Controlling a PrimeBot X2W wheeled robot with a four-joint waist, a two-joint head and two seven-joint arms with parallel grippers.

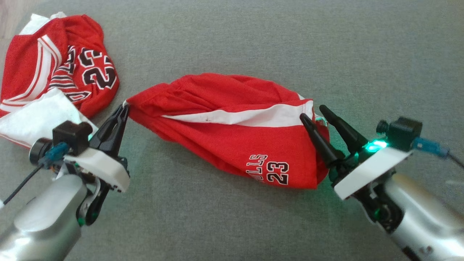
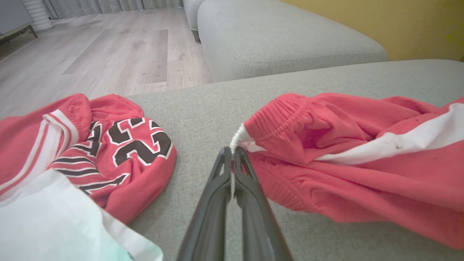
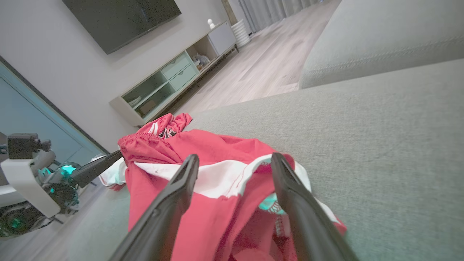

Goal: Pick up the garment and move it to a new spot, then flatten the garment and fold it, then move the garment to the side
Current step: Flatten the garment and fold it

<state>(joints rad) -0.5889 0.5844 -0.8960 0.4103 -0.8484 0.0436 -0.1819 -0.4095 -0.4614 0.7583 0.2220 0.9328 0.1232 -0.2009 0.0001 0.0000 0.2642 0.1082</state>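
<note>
Noting first what cannot be read: the lettering [image 1: 261, 167] on the shorts [image 1: 232, 119] is sideways in the head view and runs into a fold, so only "LLS" and "23" show. The right end of the shorts sits behind the right gripper [image 1: 312, 111], and contact between fingers and fabric cannot be judged there. The jersey [image 1: 72, 69] and white cloth [image 1: 40, 116] at upper left are cut off by the frame edge.

Left gripper [image 1: 125, 107]: fingers pressed together, pinching the left corner of the shorts at the gathered waistband; the wrist view shows a white edge of cloth caught at the tips [image 2: 232, 150]. That corner looks lifted. How much of the rest lies on the sofa seat [image 1: 253, 36] is unclear.

Right gripper: fingers spread wide, holding nothing. In its own wrist view [image 3: 235, 156] the fabric lies between and below the two fingers.

Shorts: red, bunched and creased, stretched left to right across the middle of the grey seat between the two grippers. White stripe [image 1: 246, 116] along the length, with a small dark speck on it. Teal label [image 3: 270, 204] near the right end. Jersey lies apart, to the left.
</note>
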